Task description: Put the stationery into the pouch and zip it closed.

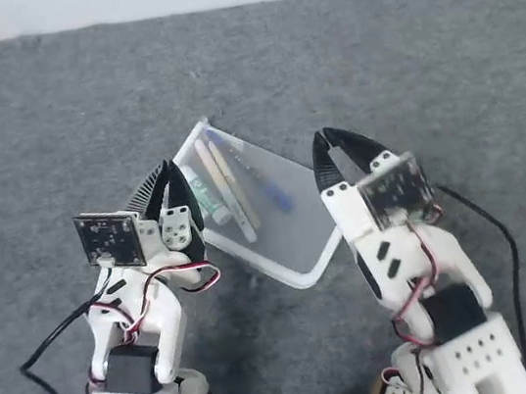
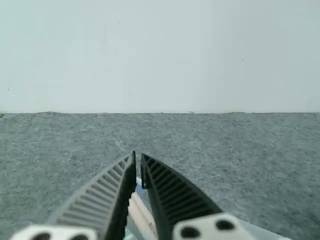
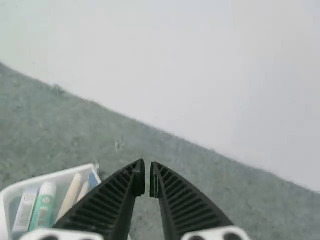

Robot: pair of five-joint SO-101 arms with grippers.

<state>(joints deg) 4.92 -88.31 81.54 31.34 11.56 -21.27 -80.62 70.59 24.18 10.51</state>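
The left pincer (image 1: 172, 169), black with ridged sides, is pressed together at the pouch's 9 o'clock edge. The right pincer (image 1: 325, 136) is pressed together too, near 3 o'clock. Between them the clear, flat pouch (image 1: 292, 224) lies on the fuzzy grey surface (image 1: 422, 64), with long thin pens (image 1: 234, 189) inside.

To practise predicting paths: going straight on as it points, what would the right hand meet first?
The right hand has free way over the grey carpet; likely the white wall first, depth unclear.
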